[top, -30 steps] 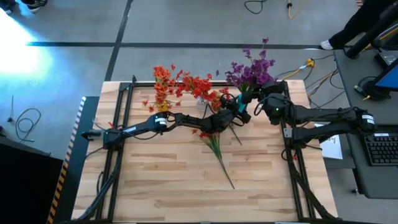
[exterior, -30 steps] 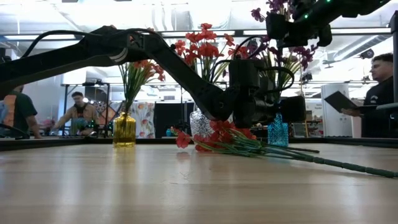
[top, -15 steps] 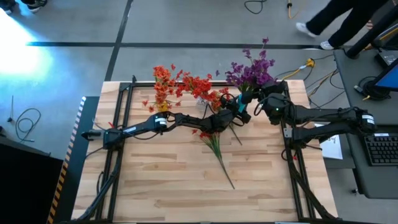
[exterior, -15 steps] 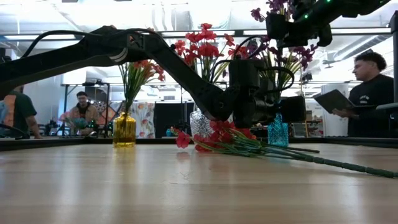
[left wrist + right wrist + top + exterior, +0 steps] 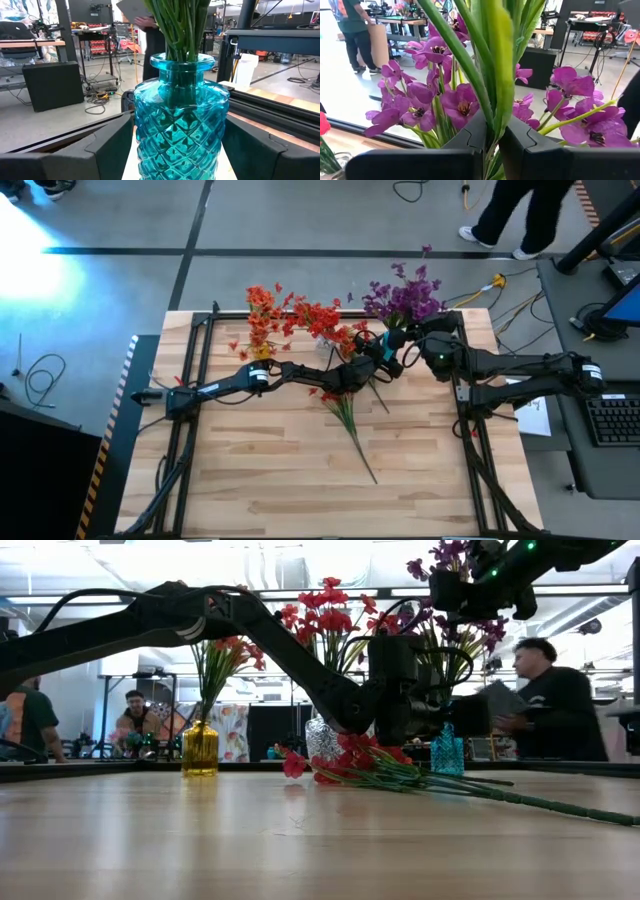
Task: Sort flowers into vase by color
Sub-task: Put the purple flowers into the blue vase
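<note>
A teal glass vase (image 5: 180, 125) stands at the table's far middle, with green stems (image 5: 182, 30) rising from its neck. My left gripper (image 5: 180, 147) reaches in level and has the vase between its fingers. Purple flowers (image 5: 405, 295) top those stems. My right gripper (image 5: 492, 145) is high above the vase (image 5: 447, 752), shut on a purple sprig's stem. A bunch of red flowers (image 5: 345, 405) lies flat on the table beside the left gripper (image 5: 375, 365). My left gripper has the teal vase's faceted belly (image 5: 142, 135) between its two fingers, one against each side. The fingers come level from the table's left. The vase stands upright on the table. My right gripper pinches a green stem (image 5: 492, 112) of the purple flowers between its two fingers, just below the blossoms. The fingers come level from the table's right and lie across the upright stem. The stem runs down toward the vase neck.
A yellow vase (image 5: 200, 748) with orange flowers and a clear vase (image 5: 322, 738) with red flowers stand along the far edge, left of the teal one. The near half of the wooden table (image 5: 300, 480) is bare but for the stems of the lying red flowers. People stand in the room beyond.
</note>
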